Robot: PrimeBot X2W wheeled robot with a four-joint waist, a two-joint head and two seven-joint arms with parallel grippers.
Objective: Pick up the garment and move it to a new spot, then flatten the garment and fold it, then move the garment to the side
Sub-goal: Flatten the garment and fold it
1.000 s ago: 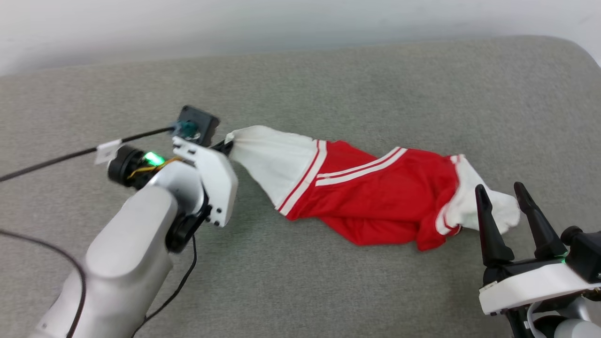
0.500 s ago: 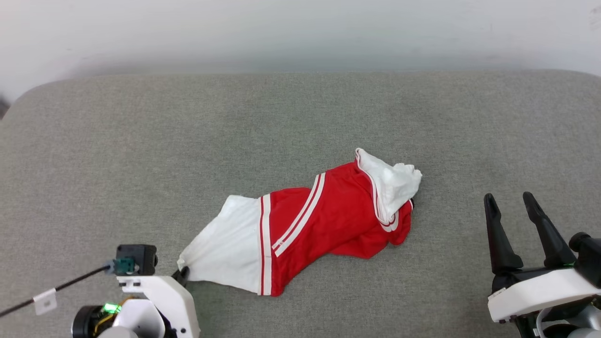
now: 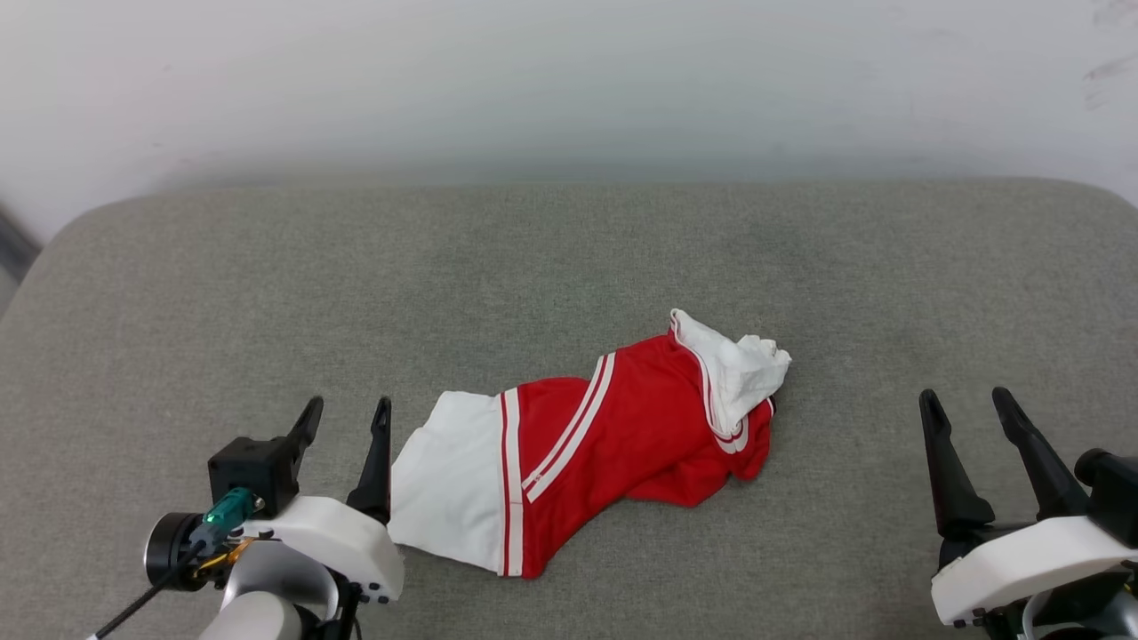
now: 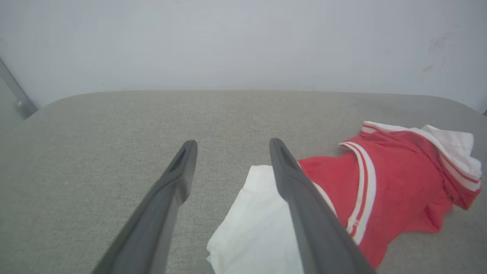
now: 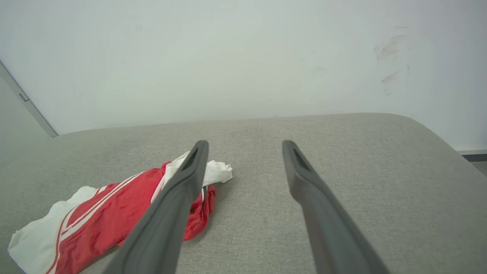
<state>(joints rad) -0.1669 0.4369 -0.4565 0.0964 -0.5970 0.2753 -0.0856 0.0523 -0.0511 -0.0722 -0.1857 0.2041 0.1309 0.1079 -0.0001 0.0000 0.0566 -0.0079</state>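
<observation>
Crumpled garment (image 3: 613, 444) on grey cushion (image 3: 569, 258)

Bright, even, diffuse light, faint soft shadows; crisp head view, wide-angle curving in wrist views.

Lower left: left gripper (image 3: 348, 407), two long dark tapered fingers (image 4: 304, 213) with grooved inner faces, on a glossy white left shell (image 3: 342, 542) with small dark screw holes. Black camera box (image 3: 253, 462), teal plug (image 3: 229, 508), thin black cable (image 3: 142, 604), black round cap (image 3: 167, 551). Lower right: right gripper (image 3: 965, 396), same dark fingers, white right shell (image 3: 1031, 560), black knob (image 3: 1107, 476).
</observation>
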